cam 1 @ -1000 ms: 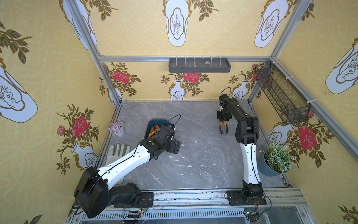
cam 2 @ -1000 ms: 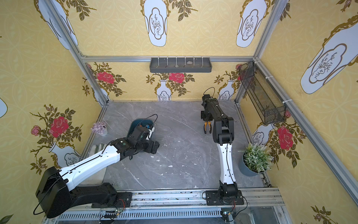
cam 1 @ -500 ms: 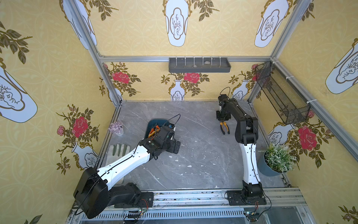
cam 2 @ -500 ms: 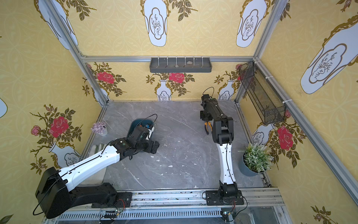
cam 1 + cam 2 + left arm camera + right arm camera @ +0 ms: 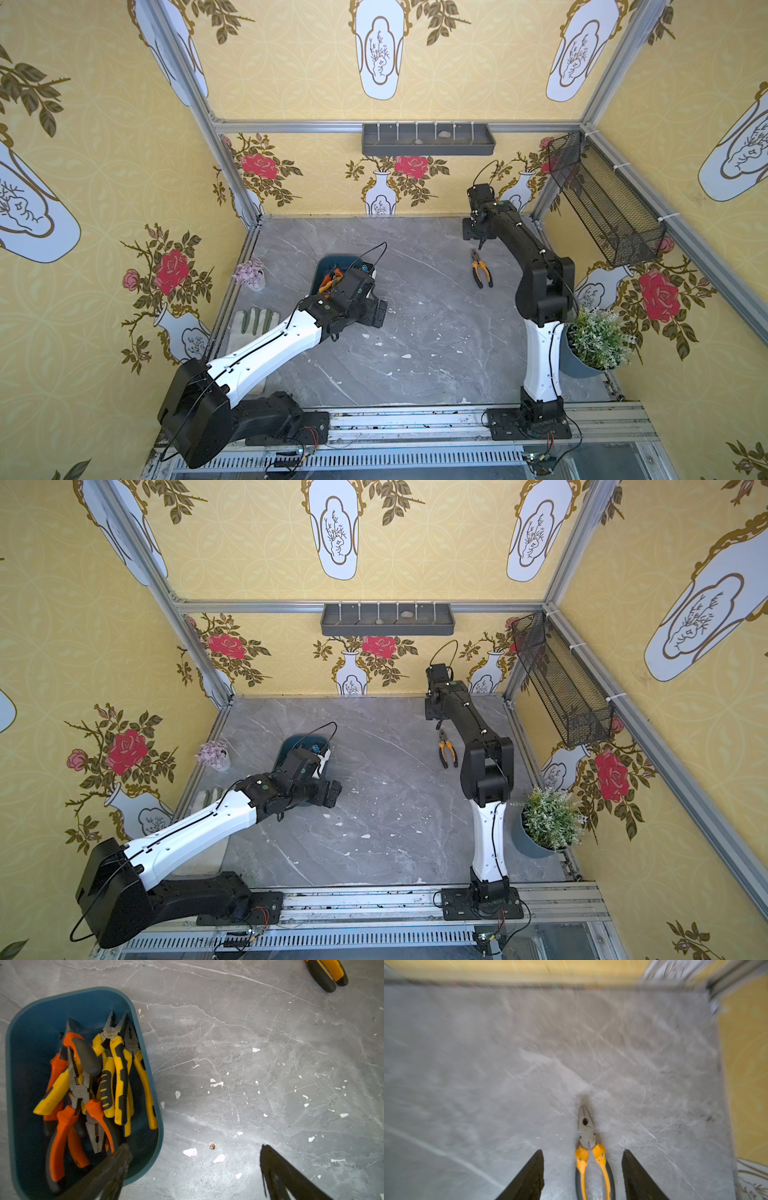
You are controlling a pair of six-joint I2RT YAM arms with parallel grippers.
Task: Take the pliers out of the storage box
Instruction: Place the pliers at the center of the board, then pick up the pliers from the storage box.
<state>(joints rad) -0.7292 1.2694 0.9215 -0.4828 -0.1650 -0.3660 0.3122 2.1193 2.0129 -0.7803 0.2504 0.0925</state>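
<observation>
Loose pliers (image 5: 482, 269): flat on marble tabletop (image 5: 415, 332), well apart from storage box (image 5: 37, 1022).
Right gripper (image 5: 582, 1151): jaws spread, empty (yellow handles lie between the fingers, untouched).
Left gripper (image 5: 193, 1147): jaws spread wide, empty.
Heaped pliers (image 5: 108, 1084): inside storage box.

Robot lab cell: aluminium frame (image 5: 291, 124), yellow floral wallpaper panels (image 5: 291, 62), grey marble-look table (image 5: 436, 332), left arm (image 5: 266, 357) and right arm (image 5: 540, 357) on front-edge rail (image 5: 415, 419)

We see the right claw (image 5: 582, 1152) now spread & drawn back; the yellow-handled pliers (image 5: 481, 269), gripped before, lie on the tabletop (image 5: 415, 332).
</observation>
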